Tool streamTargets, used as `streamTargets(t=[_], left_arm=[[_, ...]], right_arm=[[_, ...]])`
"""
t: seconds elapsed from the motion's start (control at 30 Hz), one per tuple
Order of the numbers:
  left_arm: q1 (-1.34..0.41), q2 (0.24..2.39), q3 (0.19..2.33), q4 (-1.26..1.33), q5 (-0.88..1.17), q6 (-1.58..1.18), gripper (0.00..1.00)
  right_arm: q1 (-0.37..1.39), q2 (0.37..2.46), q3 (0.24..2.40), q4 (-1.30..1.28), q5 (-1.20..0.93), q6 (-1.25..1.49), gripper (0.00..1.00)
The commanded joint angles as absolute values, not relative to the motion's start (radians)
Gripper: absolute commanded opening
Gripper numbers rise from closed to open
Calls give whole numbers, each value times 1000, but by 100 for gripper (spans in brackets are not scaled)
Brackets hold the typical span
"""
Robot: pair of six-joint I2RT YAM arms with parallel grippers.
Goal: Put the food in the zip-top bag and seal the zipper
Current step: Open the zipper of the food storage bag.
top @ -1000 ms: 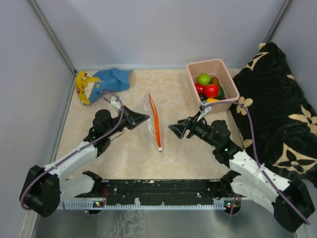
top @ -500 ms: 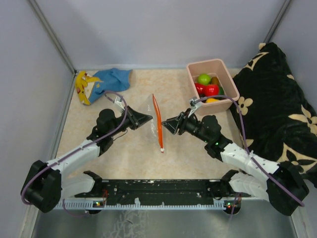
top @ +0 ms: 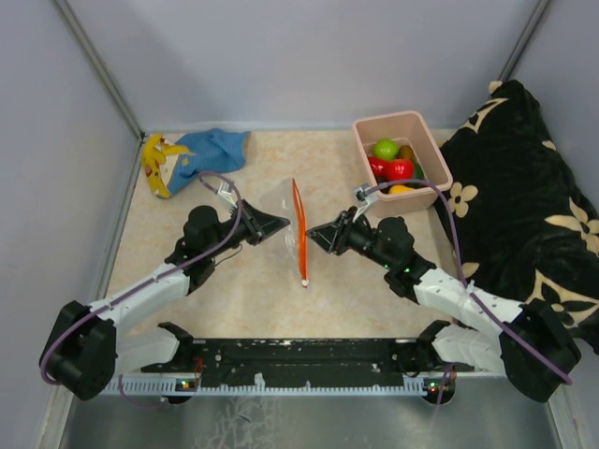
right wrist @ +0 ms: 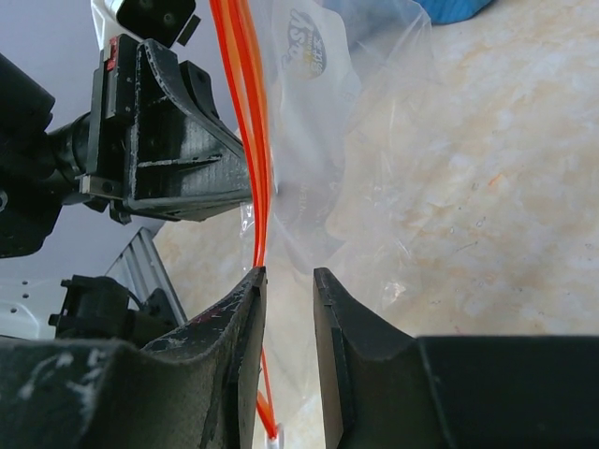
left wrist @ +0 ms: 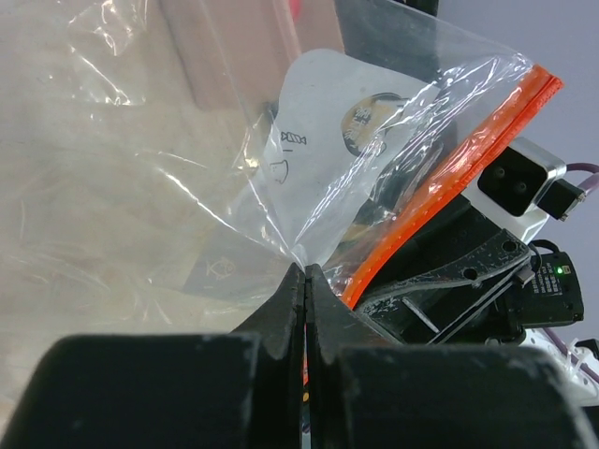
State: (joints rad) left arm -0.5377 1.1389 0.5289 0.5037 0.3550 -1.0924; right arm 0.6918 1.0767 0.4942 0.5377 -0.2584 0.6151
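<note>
The clear zip-top bag (top: 278, 215) stands on edge mid-table, its red-orange zipper (top: 299, 229) running near to far. My left gripper (top: 279, 224) is shut on the bag's clear film, as the left wrist view (left wrist: 304, 273) shows, with the zipper (left wrist: 449, 178) just beyond it. My right gripper (top: 313, 236) faces it from the right. Its jaws (right wrist: 288, 277) are narrowly open, with the zipper (right wrist: 247, 112) at the tip of its left finger (right wrist: 245, 309); nothing is gripped. The food (top: 394, 165), red, green and yellow fruits, lies in the pink tub (top: 432, 152).
A yellow banana-like toy (top: 154, 165) and a blue cloth (top: 214, 150) lie at the far left. A black flowered cushion (top: 524, 206) fills the right side. Grey walls close in the table on the left, back and right.
My right gripper has moved left, up to the zipper. My left gripper has shifted slightly right, and the bag now stands more upright with its film spread out.
</note>
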Motion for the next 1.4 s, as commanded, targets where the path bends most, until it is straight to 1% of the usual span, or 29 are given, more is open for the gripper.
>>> streamTargets(t=[0.0,0.23,0.7,0.8,0.9,1.03,1.2,1.37], left_arm=[[-553,1143,557,543,341,-1079,0],[-569,1160,556,526,311,-1063,0],[-580,1160,555,531,317,-1070,0],[-581,1157,555,541,333,-1081,0],[-581,1150,553,544,336,-1090,0],[-582,1140,543,554,339,-1102,0],[-582,1139,539,560,337,-1108,0],[-587,1141,531,578,332,-1117,0]], right_arm=[[703,1052,537,598,-249,624,28],[707,1059,544,626,-282,644,30],[708,1073,521,634,-253,650,29],[707,1071,513,612,-221,637,26],[708,1074,505,593,-203,622,21],[707,1075,497,579,-195,611,19],[707,1082,495,575,-213,610,19],[709,1094,497,581,-223,619,22]])
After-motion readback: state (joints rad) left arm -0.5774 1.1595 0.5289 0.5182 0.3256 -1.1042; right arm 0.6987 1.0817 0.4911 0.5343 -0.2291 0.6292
